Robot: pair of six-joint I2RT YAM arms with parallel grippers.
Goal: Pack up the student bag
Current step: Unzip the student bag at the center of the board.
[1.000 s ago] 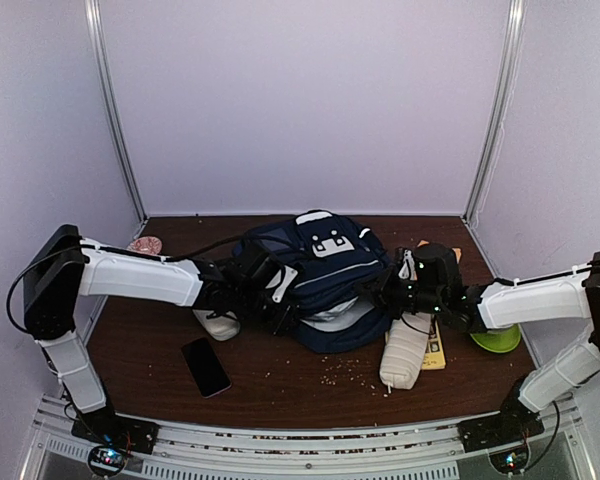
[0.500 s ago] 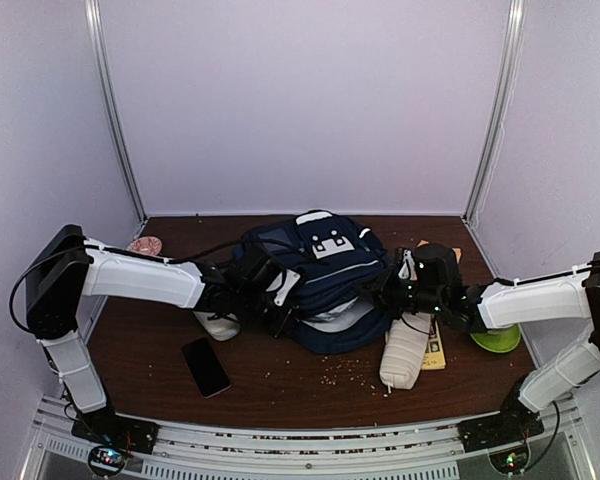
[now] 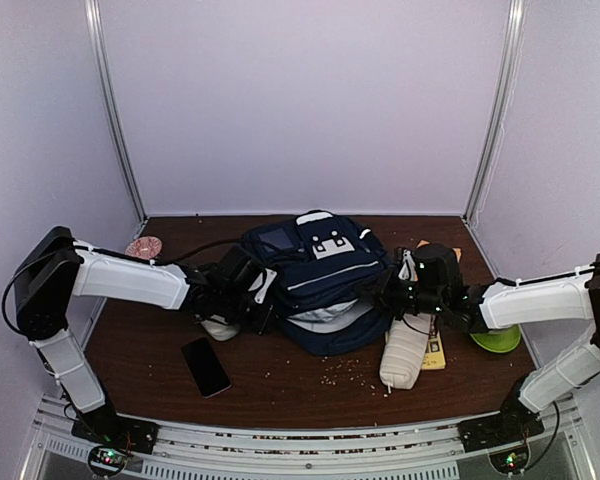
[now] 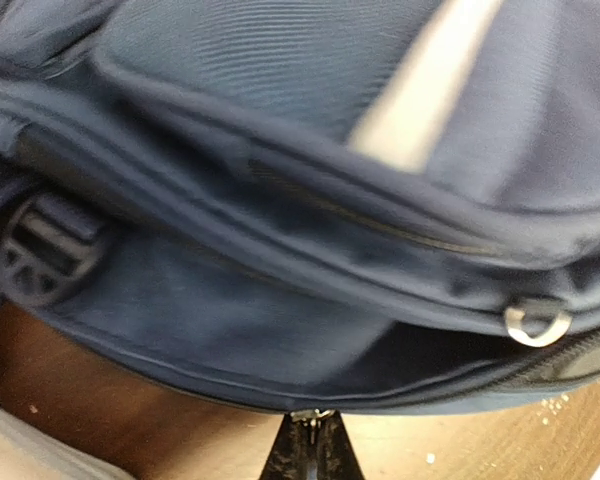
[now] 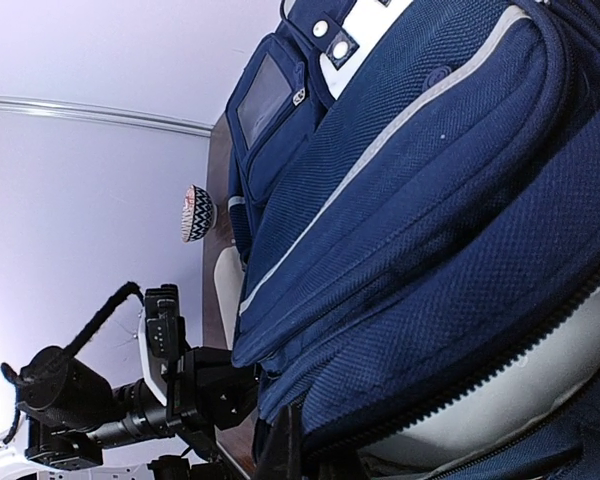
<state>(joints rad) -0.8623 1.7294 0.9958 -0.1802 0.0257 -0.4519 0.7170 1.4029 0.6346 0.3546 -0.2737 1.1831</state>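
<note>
One dark wooden table (image 3: 280,390) carries everything. On it lies one student bag (image 3: 325,272), the largest thing there, at mid-table towards the back wall. Its white-patched top points away from the arms and its opened lower edge shows pale lining. Two arms reach in from either side: the left arm (image 3: 130,280) to the bag's left edge, the right arm (image 3: 535,300) to its right edge. The left gripper (image 4: 310,432) has its jaws pressed together on a small metal zip pull (image 4: 309,414) at the bag's lower seam. The right gripper (image 3: 383,291) is likewise closed, pinching the fabric edge of the bag's upper flap beside the zip. One beige pouch (image 3: 404,352) lies just right of the bag, under the right wrist and partly over one yellow book (image 3: 439,350). One pale object (image 3: 220,326) sits beneath the left forearm, too hidden to identify. One green dish (image 3: 498,340) is half covered by the right arm. One black phone (image 3: 205,366) lies alone near the front left. One small round patterned object (image 3: 143,245) rests in the back left corner. Many pale crumbs (image 3: 345,370) are scattered in front of the bag.
</note>
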